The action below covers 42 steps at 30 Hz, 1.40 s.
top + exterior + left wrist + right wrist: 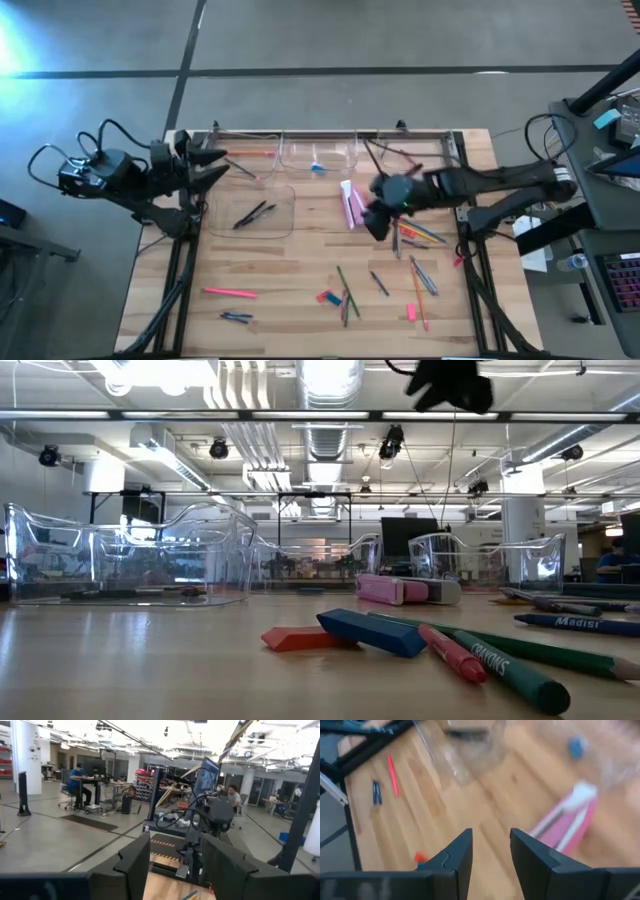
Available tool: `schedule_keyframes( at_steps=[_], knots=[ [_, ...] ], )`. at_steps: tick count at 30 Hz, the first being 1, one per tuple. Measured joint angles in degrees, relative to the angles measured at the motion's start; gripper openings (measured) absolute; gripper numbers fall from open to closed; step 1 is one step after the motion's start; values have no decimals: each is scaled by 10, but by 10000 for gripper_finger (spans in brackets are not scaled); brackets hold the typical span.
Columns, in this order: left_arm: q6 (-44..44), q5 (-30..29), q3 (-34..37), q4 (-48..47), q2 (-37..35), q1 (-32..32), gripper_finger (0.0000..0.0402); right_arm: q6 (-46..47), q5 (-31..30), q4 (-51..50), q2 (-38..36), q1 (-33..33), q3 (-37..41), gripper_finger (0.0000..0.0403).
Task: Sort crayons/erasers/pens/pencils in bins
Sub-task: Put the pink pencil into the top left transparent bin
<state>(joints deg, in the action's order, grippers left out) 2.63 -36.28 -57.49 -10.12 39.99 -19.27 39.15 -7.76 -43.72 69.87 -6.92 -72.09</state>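
- Lying flat at the near edge of the table point(300, 250) are two erasers touching end to end: a red eraser point(303, 639) and a blue eraser point(372, 632), both short and chunky, long sides running roughly across the table.
- Just beside them lie a red crayon point(452, 651) and a green crayon point(515, 670), thin sticks slanting away from the blocks.
- One small pink eraser point(411, 312) lies on its own toward the right near corner, long side pointing away from the front edge.
- A long pink stick point(230, 293) lies on the left, nearly parallel to the front edge.
- Mid-table, the right gripper point(377, 222) hangs above the wood with its fingers point(457, 855) parted and nothing between them; a pink case point(352, 205) lies just beside it, long side front to back.
- Four clear bins: one wider bin point(285, 195) holds two dark pens point(253, 214); three more point(300, 152) stand in a row along the far edge.
- At the far left corner waits the left gripper point(215, 166), fingers apart, holding nothing.
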Motion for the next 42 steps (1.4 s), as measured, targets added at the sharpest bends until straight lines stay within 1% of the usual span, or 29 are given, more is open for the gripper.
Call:
schedule_keyframes(
  at_steps=[3, 6, 10, 12, 15, 19, 21, 24, 27, 31, 34, 42],
  knots=[
    [0, 7, 0, -1, 25, 0, 162, 57, -1, 0, -33, -35, 60, 121],
    [7, 27, 0, -16, 48, 0, 162, 98, -17, -1, -59, -64, 111, 121],
    [65, 47, 0, -53, 76, 0, 162, 134, -24, -2, -90, -83, 169, 121],
    [94, 69, 0, -86, 92, 0, 162, 140, -27, -2, -105, -85, 193, 122],
    [131, 123, -17, -145, 110, 0, 162, 135, -29, -2, -126, -85, 220, 123],
    [182, 247, -43, -246, 143, 0, 162, 104, -29, -4, -151, -85, 240, 123],
    [203, 298, -56, -297, 162, 0, 162, 78, -30, -5, -161, -85, 244, 123],
    [225, 358, -84, -364, 188, -4, 162, 35, -44, -7, -171, -84, 246, 121],
    [227, 400, -102, -440, 221, -13, 162, 8, -73, -7, -177, -84, 246, 121],
    [226, 420, -107, -505, 248, -27, 162, -4, -93, -10, -178, -83, 246, 125],
    [222, 422, -89, -520, 263, -34, 162, -7, -94, -10, -177, -83, 246, 124],
    [210, 435, -27, -497, 292, -60, 162, 3, -110, -10, -177, -83, 246, 119]
  ],
)
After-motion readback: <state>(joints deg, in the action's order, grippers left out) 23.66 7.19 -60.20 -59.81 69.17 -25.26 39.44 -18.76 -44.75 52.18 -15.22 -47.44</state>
